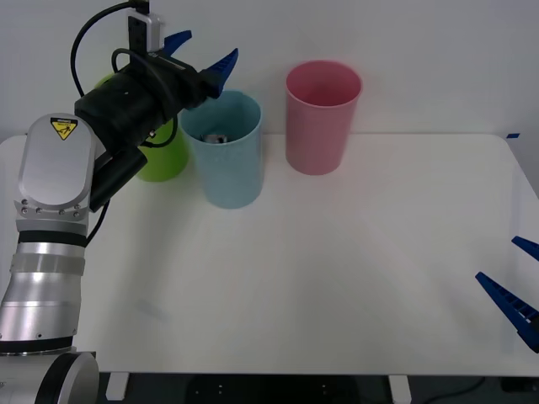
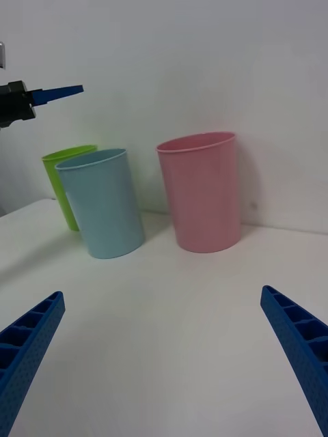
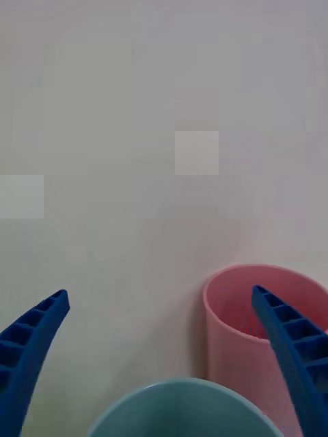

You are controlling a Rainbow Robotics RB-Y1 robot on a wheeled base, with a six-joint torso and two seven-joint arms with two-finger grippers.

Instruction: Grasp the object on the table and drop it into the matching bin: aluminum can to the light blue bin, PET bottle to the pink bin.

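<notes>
The aluminum can (image 1: 217, 138) is down inside the light blue bin (image 1: 226, 164), only its shiny top and a bit of dark print peeking over the near rim. That bin is a smooth plastic cup widening toward its rim, standing upright on the white table (image 1: 337, 278). Just beside it on one side stands the pink bin (image 1: 320, 118), same tapered shape, apart from it by a narrow gap; on the other side, partly behind the arm, is a lime green bin (image 1: 164, 156). Above the light blue bin's rim hangs the left pincer (image 1: 202, 55), its ribbed blue fingers spread wide and holding nothing. Well away from the light blue bin, at the table's near corner, the right pincer (image 2: 164, 355) also stands spread and empty. The tabletop is flat and matte with a rounded corner, and a plain pale wall (image 2: 205, 61) rises behind the bins.
</notes>
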